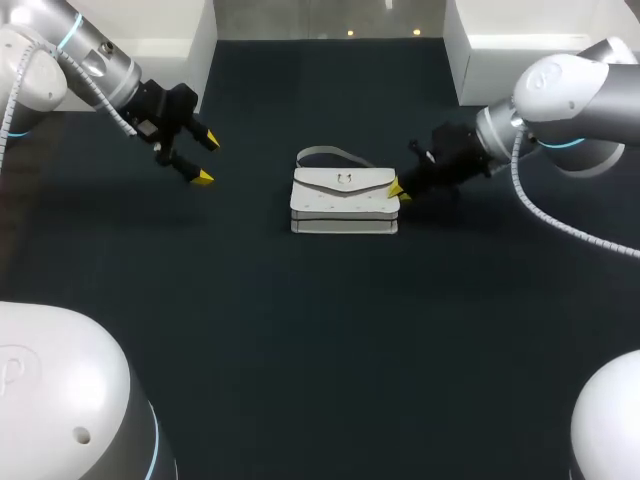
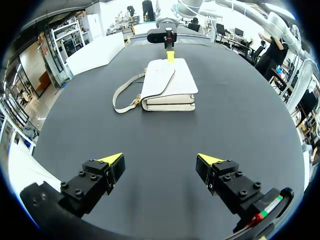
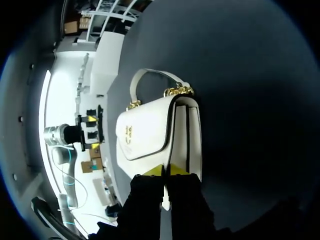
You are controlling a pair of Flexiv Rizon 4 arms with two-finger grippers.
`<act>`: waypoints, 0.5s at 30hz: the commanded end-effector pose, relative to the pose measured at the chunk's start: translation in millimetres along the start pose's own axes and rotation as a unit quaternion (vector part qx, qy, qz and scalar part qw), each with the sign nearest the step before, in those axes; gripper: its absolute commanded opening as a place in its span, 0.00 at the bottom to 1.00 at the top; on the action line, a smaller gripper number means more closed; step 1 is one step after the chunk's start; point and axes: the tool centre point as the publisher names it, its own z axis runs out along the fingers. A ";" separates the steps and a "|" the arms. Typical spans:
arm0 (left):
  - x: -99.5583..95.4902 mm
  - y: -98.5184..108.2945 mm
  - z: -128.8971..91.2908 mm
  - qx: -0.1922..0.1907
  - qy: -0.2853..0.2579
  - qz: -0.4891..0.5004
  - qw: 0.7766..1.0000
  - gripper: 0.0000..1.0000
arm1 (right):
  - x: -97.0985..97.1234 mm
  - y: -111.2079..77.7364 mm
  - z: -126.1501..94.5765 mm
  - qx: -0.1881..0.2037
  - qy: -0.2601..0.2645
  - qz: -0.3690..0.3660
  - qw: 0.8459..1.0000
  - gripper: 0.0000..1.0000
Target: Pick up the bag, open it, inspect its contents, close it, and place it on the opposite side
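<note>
a white flap handbag (image 1: 344, 197) of smooth leather, with a gold clasp and a pale short strap (image 1: 325, 153), is seen lying flat on the dark table (image 1: 320, 350), flap uppermost and shut. nothing has been lifted yet.

the right gripper (image 1: 399, 190) is set at the handbag's end farthest from the left arm. in the right wrist view, its yellow tips (image 3: 167, 172) are drawn nearly together just beyond the flap's edge, and a thin white sliver is seen between the fingers. the jaws are therefore judged to be pinched on the body's side edge. such a hold suits lifting the handbag by that end.

the left gripper (image 1: 206, 159) is held above the table, well apart from the handbag's other end, with its jaws spread wide and empty. in the left wrist view the handbag (image 2: 167, 82) is seen ahead of the parted fingers (image 2: 112, 160), with the strap (image 2: 122, 97) looped out to one side. this waiting posture is probably kept so that the body can be steadied once the flap is raised.
</note>
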 end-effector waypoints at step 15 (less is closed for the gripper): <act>-0.4 0.6 0.9 0.001 0.000 0.000 1.000 1.00 | 27.6 -3.8 34.1 0.003 0.004 -0.015 1.000 0.00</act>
